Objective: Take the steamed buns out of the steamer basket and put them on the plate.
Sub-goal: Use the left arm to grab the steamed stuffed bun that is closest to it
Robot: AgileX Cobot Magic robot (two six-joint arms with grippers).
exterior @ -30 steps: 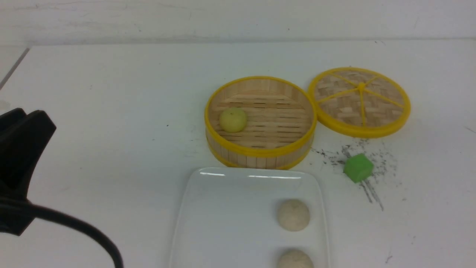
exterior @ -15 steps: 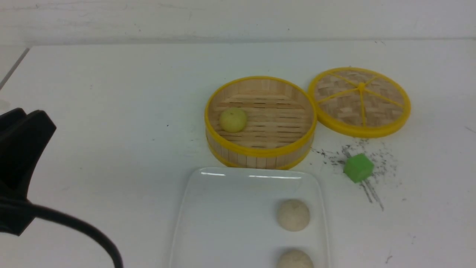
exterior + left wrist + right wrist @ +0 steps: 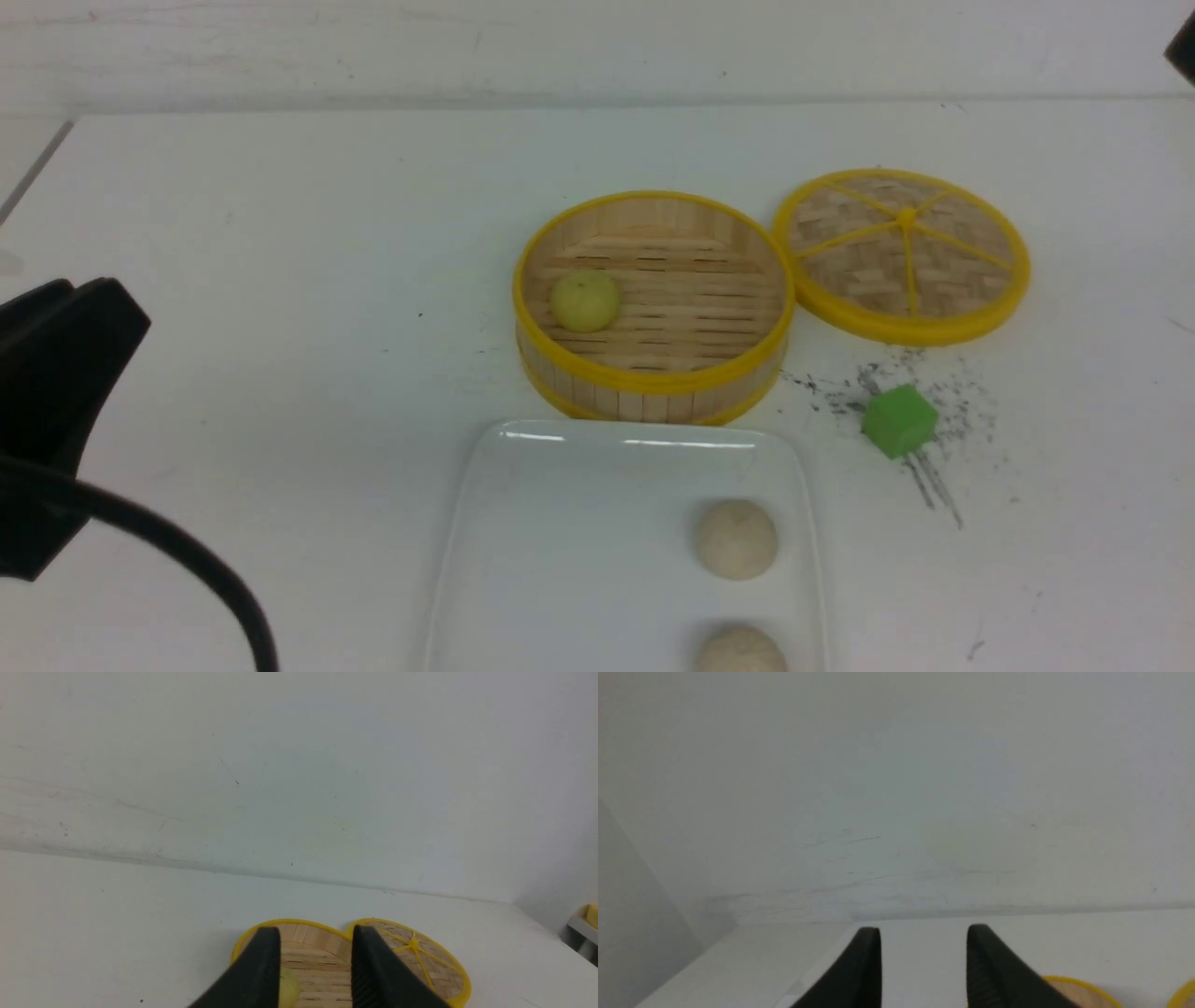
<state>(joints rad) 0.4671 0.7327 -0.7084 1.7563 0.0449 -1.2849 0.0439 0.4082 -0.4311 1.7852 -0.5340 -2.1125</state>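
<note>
Plate (image 3: 560,541), nearest on the table (image 3: 280,233), carried two beige buns (image 3: 736,539) along its right side. Just beyond, the steamer basket (image 3: 653,381) held the yellow-green bun (image 3: 585,301) at its left. Left end effector (image 3: 316,934) and right end effector (image 3: 924,933) both gaped, released and empty.

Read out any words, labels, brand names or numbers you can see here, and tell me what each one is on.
No readable text in any view.
Round bamboo steamer basket with yellow rims: no marking.
Flat woven lid with yellow spokes: no marking.
Glossy white rectangular plate: no marking.
Small green cube: plain faces.
Dark specks and streaks on the white table beside the cube: scuffs, not writing.
</note>
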